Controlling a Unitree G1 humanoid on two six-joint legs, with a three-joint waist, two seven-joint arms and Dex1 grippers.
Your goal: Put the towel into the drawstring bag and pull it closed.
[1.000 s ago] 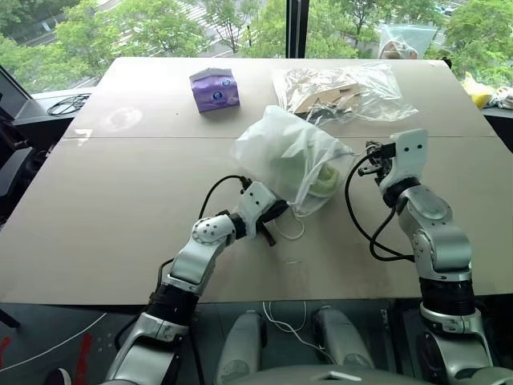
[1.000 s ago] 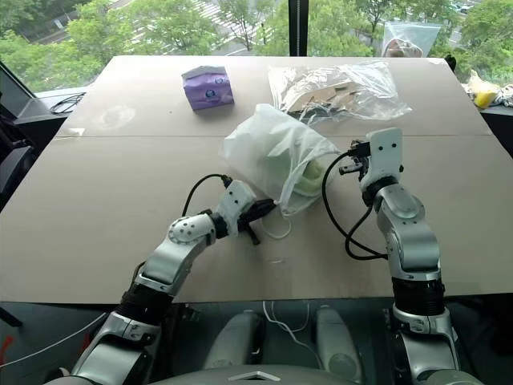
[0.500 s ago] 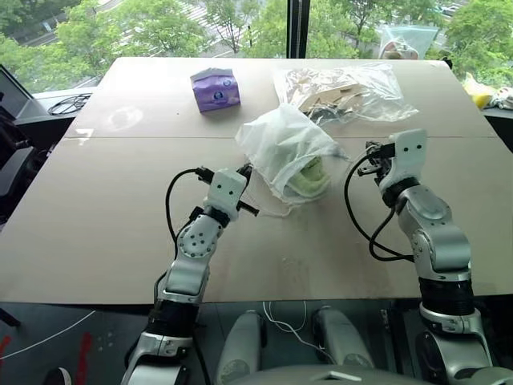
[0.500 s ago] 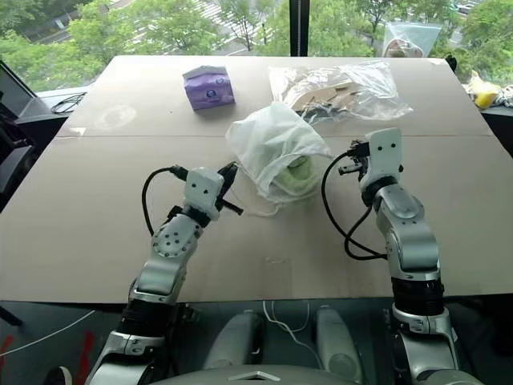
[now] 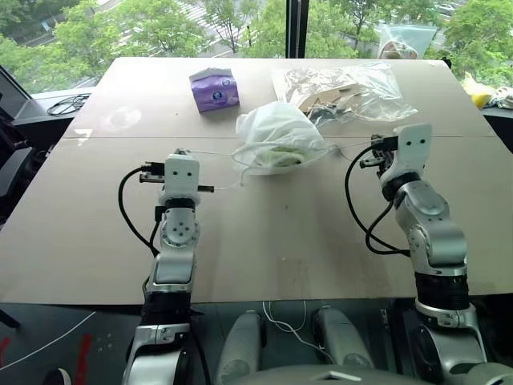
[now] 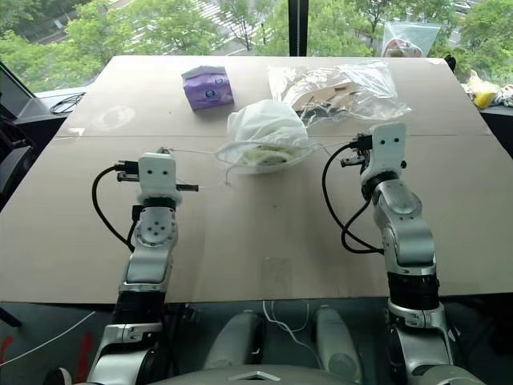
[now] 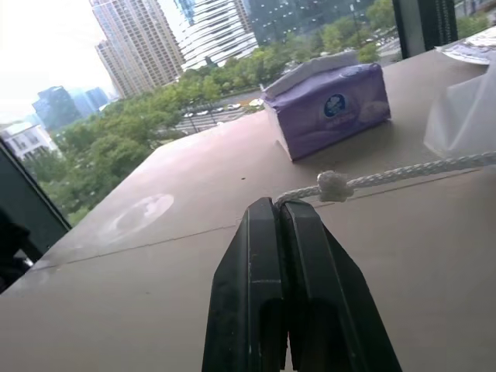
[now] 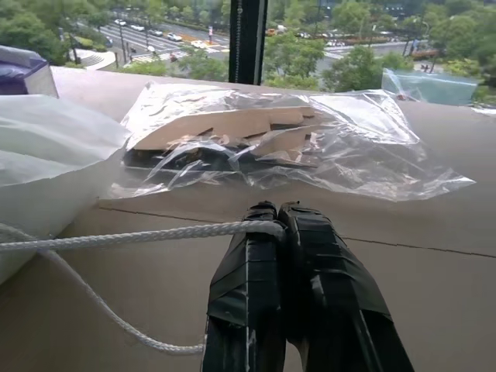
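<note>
- Translucent white fabric drawstring bag [image 5: 275,144] is being cinched on the tan table [image 5: 280,241], pale green towel [image 5: 276,157] inside.
- White cords [image 7: 403,174] are clamped in the left gripper [image 7: 280,208] and right gripper [image 8: 271,217], jaws closed.

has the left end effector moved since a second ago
Yes. The left end effector, shut on the cord, swung out to the robot's left, away from the drawstring bag, toward the table's left side.

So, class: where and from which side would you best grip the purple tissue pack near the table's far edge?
Grip the purple tissue pack across its two flat side faces, coming down from above. Its boxy shape offers parallel sides, while the soft white tissue at its top would crush. It stands apart from the white drawstring bag, so the approach looks unobstructed.
</note>
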